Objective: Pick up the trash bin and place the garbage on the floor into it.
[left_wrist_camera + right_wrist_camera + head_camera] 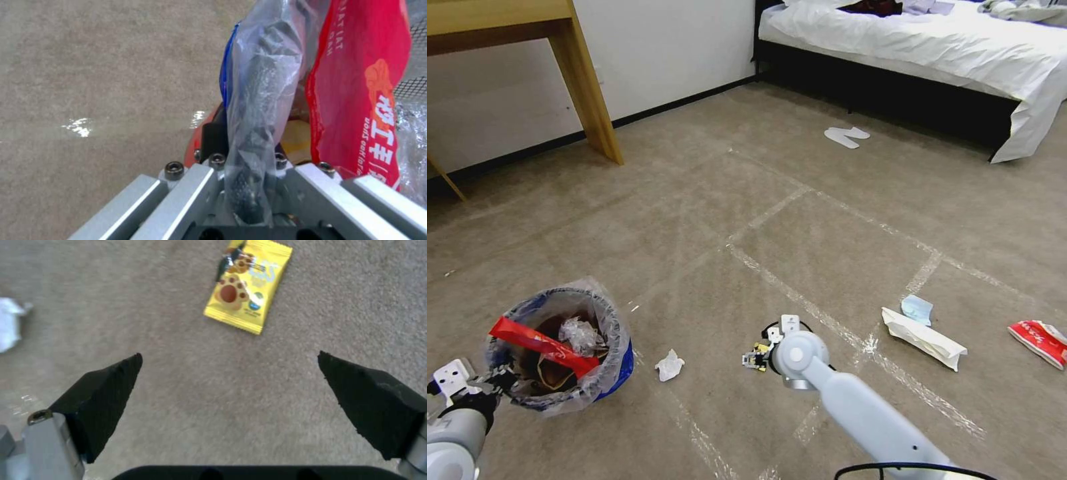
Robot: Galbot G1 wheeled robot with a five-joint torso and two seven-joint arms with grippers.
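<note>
The trash bin (560, 347), a blue bucket lined with a clear bag, hangs at the lower left. My left gripper (490, 393) is shut on its near rim; in the left wrist view the gripper (245, 146) pinches the bag-covered rim (262, 83). Inside lie a red wrapper strip (544, 345), a brown paper bag (554, 377) and a crumpled clear plastic wrapper (579, 333). My right gripper (774, 353) hovers open above the carpet, and the small yellow wrapper (247, 283) lies just beyond its fingertips (102, 396). Other garbage on the floor: a white tissue (669, 365), a white packet (924, 338), a blue mask (917, 309) and a red-white packet (1040, 341).
A wooden desk leg (587, 87) stands at the back left by the wall. A bed (934, 53) fills the back right, with white slippers (846, 137) on the carpet before it. Tape lines (800, 297) cross the open carpet.
</note>
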